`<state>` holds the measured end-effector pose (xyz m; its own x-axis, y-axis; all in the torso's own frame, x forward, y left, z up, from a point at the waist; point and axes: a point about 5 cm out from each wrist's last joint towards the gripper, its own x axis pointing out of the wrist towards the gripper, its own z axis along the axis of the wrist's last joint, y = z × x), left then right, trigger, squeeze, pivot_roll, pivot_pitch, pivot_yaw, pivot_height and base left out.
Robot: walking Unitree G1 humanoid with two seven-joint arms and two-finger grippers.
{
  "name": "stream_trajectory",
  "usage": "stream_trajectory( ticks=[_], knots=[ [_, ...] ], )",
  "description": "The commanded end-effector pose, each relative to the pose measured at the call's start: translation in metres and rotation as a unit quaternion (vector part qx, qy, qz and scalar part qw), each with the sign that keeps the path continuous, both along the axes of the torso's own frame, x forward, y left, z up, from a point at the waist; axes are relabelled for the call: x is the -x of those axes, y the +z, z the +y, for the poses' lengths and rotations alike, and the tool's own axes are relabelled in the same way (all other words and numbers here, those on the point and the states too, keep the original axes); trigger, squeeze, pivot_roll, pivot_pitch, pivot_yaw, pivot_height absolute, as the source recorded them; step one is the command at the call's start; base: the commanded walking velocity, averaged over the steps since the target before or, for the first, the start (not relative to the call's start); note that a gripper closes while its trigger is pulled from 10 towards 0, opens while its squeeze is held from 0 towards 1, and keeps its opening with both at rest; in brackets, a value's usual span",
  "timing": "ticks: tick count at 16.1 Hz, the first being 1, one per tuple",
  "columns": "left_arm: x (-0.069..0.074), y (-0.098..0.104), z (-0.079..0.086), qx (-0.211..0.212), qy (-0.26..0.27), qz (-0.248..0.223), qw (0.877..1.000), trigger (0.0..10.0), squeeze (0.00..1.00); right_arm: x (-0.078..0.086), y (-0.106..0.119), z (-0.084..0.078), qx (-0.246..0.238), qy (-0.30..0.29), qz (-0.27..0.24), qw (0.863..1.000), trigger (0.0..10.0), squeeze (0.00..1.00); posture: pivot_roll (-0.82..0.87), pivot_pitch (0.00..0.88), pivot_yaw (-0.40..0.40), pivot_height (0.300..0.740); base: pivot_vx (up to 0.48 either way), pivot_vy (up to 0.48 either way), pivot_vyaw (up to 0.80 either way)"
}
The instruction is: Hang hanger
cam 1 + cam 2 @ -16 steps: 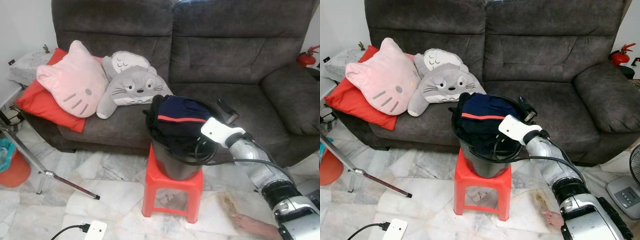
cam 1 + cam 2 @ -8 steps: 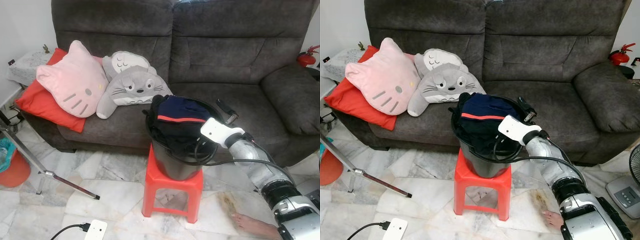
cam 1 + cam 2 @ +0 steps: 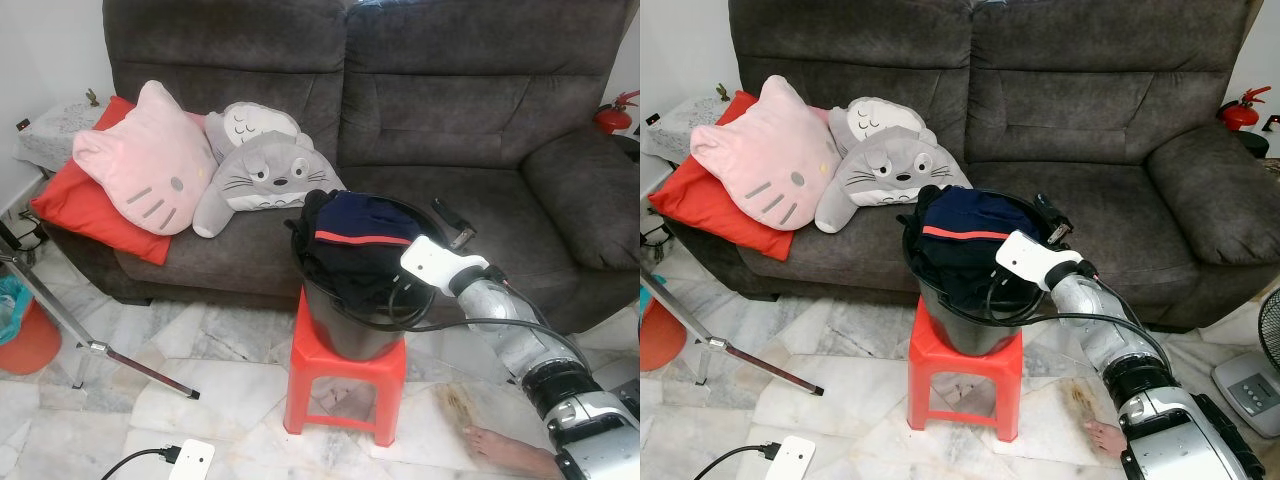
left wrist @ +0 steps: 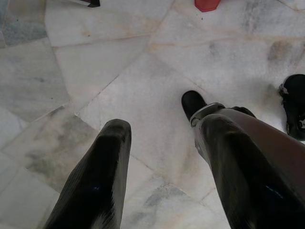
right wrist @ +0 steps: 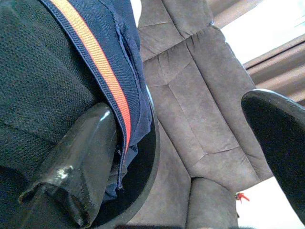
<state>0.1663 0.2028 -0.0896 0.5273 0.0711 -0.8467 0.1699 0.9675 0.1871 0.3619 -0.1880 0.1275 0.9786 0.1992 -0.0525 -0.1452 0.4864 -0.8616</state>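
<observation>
My right arm reaches forward, its gripper (image 5: 190,157) spread wide, one finger (image 5: 81,162) pressed against fabric. My left gripper (image 4: 162,176) hangs idle, fingers apart, pointing downward.

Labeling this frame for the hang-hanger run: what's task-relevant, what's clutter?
Job:
right gripper, open at the bucket rim
navy garment with orange stripe
black bucket
red stool

Clutter:
pink cat cushion
grey plush
red cushion
sofa
left gripper, idle over floor
</observation>
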Motion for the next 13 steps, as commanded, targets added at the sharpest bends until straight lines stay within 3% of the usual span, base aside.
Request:
stream_trajectory(
  ticks=[1, 13],
  knots=[
    [0.0022, -0.0010, 0.0000, 0.006, 0.004, 0.004, 1.000, 10.0, 0.00, 0.0001, -0.0008, 0.0028, -0.002, 0.005, 0.003, 1.000, 10.0, 0.00, -0.17, 0.000, 0.014, 0.740, 0.247, 0.000, 0.00],
    [0.0022, -0.0010, 0.0004, 0.002, 0.000, 0.007, 1.000, 10.0, 0.00, 0.0017, -0.0038, 0.0045, -0.005, 0.009, 0.010, 1.000, 10.0, 0.00, -0.16, 0.000, 0.015, 0.740, 0.251, 0.000, 0.00]
  ],
)
